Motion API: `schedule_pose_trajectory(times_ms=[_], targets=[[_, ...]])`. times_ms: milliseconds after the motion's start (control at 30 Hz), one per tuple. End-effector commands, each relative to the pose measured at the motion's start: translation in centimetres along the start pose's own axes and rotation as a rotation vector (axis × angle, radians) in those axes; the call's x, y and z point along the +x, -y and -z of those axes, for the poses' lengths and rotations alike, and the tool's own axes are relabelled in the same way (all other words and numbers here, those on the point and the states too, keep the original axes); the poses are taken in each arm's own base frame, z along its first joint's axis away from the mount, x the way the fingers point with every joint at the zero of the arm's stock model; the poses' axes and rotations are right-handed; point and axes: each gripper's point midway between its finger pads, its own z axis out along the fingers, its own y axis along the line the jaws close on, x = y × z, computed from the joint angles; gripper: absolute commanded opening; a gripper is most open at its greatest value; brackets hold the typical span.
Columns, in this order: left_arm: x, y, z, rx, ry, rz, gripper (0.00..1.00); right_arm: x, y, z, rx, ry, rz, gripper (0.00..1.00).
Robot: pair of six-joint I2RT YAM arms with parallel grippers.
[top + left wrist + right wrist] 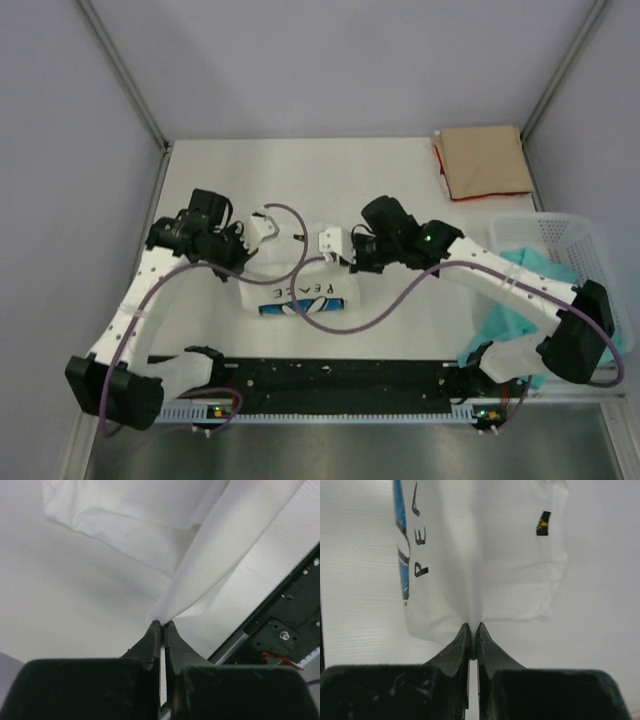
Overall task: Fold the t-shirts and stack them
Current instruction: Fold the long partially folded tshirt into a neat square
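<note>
From above, the white t-shirt (300,292) lies bunched at mid-table with "PEACE" facing up. My left gripper (263,226) and right gripper (331,243) are at its left and right sides, holding it. The tan t-shirt (483,162) lies folded at the far right corner, well apart from both.

At my left wrist, the left gripper (162,625) is pinched tight on a fold of the white t-shirt (200,570), which rises taut from the tips.

At my right wrist, the right gripper (472,628) is clamped on the edge of the white t-shirt (490,555), with the lettering to the left.
</note>
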Motion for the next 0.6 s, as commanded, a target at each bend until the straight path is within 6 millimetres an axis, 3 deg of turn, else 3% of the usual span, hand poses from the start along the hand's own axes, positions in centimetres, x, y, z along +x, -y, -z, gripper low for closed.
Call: schedule_pose_trajectory(times_ms=[0,367,567], targets=[[-3.5,-8.8,-0.8,-0.206,0.062,0.099,0.00,-1.0,6.7,0.0,0.138,0.056,-0.107,0.00],[-5.7,-16.4,-5.7,-0.157,0.031,0.175,0.00,3.8,16.1,-2.7,0.245,-0.025,-0.297,0.00],[-6.7,-19.2,-9.0,-0.135,0.022,0.216,0.00,6.9,17.1,-5.5,0.219,-0.073,-0.357,0.00]])
